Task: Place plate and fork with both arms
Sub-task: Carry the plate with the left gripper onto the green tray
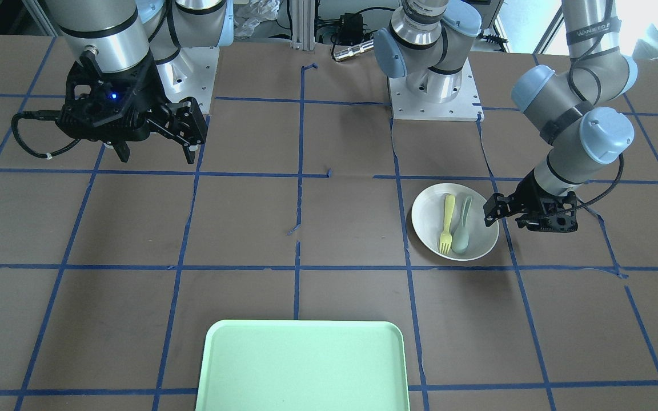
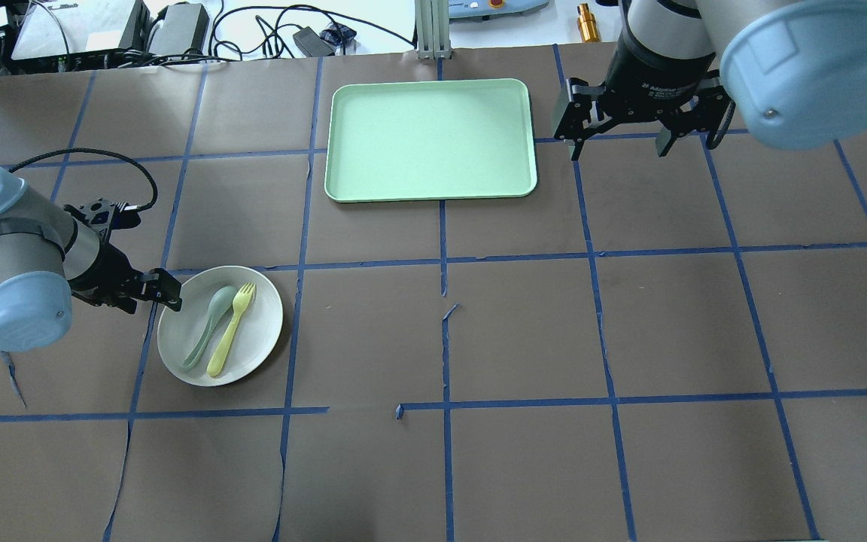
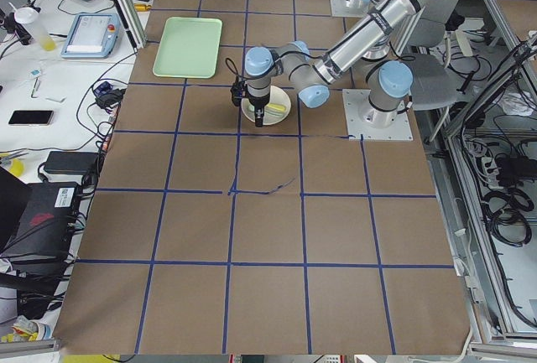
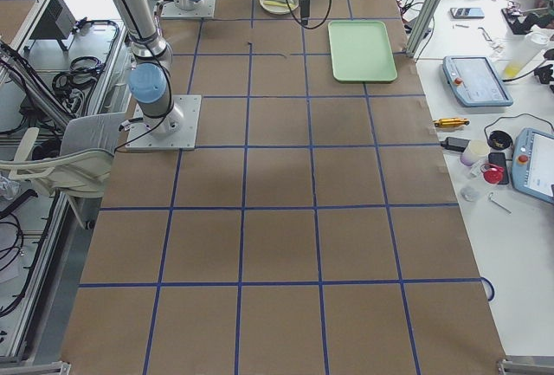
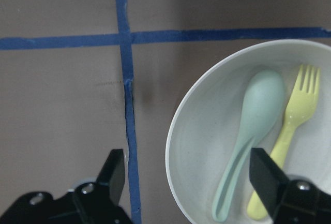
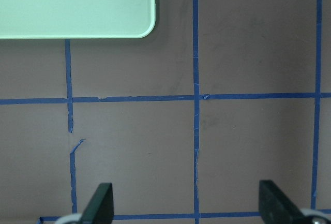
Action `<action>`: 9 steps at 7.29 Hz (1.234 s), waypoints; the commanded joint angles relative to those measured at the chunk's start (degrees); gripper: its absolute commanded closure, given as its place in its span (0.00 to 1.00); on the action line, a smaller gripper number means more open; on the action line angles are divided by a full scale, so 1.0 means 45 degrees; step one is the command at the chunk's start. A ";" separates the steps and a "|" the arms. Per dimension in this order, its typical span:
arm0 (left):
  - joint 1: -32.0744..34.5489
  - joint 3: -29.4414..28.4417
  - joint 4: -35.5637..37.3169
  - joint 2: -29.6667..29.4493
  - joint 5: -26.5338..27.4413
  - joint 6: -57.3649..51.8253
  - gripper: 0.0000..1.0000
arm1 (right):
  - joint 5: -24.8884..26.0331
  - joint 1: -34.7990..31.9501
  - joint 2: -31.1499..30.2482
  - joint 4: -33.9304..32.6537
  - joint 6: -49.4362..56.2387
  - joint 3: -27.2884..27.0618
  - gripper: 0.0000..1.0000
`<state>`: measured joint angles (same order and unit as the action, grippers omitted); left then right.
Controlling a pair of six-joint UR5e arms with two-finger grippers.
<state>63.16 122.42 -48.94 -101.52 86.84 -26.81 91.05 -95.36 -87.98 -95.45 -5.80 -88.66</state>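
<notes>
The white plate lies on the brown table near my left arm, with the pale yellow fork and a grey-green spoon side by side in it. My left gripper is open at the plate's left rim. In the left wrist view its fingers straddle the rim of the plate, one outside and one over the inside near the fork. In the front view the left gripper is at the plate's edge. My right gripper is open and empty, up beside the tray.
The mint-green tray lies at the table's far middle, and also shows in the front view and the right wrist view. Blue tape lines grid the table. Cables and devices lie beyond the far edge.
</notes>
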 commanded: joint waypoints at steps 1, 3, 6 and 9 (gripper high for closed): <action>-0.0051 0.0081 0.0289 -0.0662 0.0039 -0.0019 0.45 | 0.0000 0.0000 0.0001 0.0000 0.0000 -0.0005 0.00; -0.0051 -0.0016 0.0270 -0.0625 -0.0039 0.0077 1.00 | 0.0000 0.0000 0.0001 0.0000 0.0000 -0.0005 0.00; 0.0027 -0.0093 0.0133 -0.0585 -0.0446 0.0078 1.00 | 0.0000 0.0000 0.0001 0.0000 0.0000 0.0034 0.00; 0.0065 -0.2269 -0.2548 -0.0681 -0.3369 0.0465 1.00 | 0.0000 0.0000 0.0000 0.0000 0.0000 -0.0005 0.00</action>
<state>63.34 117.61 -53.71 -104.00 77.13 -25.92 91.05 -95.36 -88.01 -95.45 -5.80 -88.59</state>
